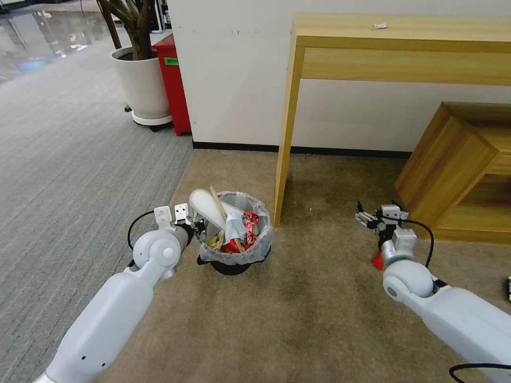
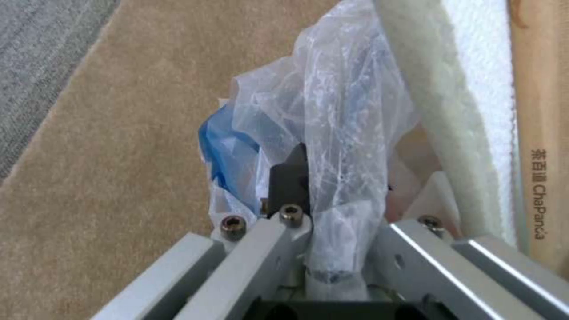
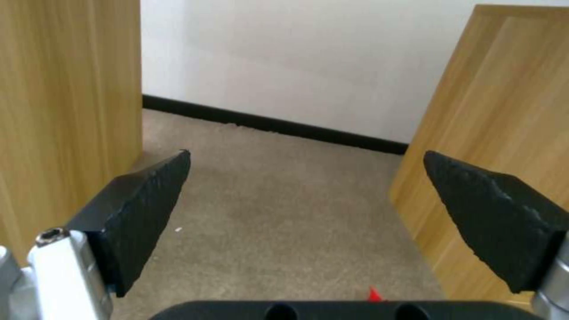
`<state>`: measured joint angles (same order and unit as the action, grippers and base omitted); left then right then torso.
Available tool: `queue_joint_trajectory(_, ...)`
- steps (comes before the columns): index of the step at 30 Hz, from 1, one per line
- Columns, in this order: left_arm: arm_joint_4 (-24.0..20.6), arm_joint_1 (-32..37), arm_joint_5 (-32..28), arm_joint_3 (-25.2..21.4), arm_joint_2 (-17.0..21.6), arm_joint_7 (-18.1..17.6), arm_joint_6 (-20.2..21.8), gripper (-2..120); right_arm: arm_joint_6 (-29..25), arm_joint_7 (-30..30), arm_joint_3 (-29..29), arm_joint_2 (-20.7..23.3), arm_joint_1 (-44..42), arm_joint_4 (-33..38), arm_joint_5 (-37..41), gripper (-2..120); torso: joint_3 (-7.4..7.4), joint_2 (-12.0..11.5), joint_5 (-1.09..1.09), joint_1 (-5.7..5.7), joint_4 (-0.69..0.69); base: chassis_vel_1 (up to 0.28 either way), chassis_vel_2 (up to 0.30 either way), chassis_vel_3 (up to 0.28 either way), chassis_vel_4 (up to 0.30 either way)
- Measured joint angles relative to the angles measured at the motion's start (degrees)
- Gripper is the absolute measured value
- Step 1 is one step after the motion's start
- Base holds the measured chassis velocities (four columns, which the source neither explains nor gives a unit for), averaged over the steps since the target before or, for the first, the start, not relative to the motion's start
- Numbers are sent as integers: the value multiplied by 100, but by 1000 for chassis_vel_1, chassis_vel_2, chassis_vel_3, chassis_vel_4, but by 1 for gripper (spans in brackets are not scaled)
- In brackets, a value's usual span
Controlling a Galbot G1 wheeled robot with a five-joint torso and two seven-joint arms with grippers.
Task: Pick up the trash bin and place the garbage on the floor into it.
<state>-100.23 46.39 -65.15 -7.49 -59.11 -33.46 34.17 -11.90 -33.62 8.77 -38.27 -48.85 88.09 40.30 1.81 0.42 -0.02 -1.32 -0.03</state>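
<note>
Trash bin (image 1: 234, 250): small, round, black, lined with a crinkled translucent bag (image 2: 332, 133) showing a blue edge. Stands, or hangs just above, the beige floor (image 1: 319, 319), near the left leg of the tall wooden desk (image 1: 399, 48); whether it touches the carpet cannot be told. Held at its left rim, probably to keep it upright and the mouth open for loading.

Garbage, in bin: white slipper (image 1: 205, 205) sticking up at the far left, wooden stick (image 1: 219, 205) leaning across it, red wrappers (image 1: 247, 226), a yellow wrapper (image 1: 215, 242). The bin looks nearly full.

Garbage, on floor: a small red scrap (image 1: 377, 260) just beside the right wrist; something striped at the right edge, too cut off to identify.

Left gripper (image 2: 323, 213): closed onto the bag and rim, plastic bunched between its fingers.

Right gripper (image 1: 375, 218): spread wide, nothing in it, low over bare carpet between the desk leg and the low wooden cabinet (image 1: 458, 165), facing the far wall.

Surroundings: grey striped carpet (image 1: 69, 175) on the left; white plant pot (image 1: 141, 85) and red box (image 1: 173, 85) at the far left.
</note>
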Motion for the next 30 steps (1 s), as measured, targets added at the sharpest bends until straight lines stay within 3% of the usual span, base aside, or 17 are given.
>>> queue_joint_trajectory(13, -83, 84, -36, -106, 97, 12, -12, 0, -427, 205, -928, -352, -1074, -267, -525, 100, 0, 0, 2, 0, -2, 0, 0, 0, 0)
queue_joint_trajectory(30, 51, 0, -36, -115, 78, 24, -47, 0, -862, 473, -1025, -580, -1091, -521, -535, 95, 1, 0, 1, -1, -1, 0, 0, 0, 0)
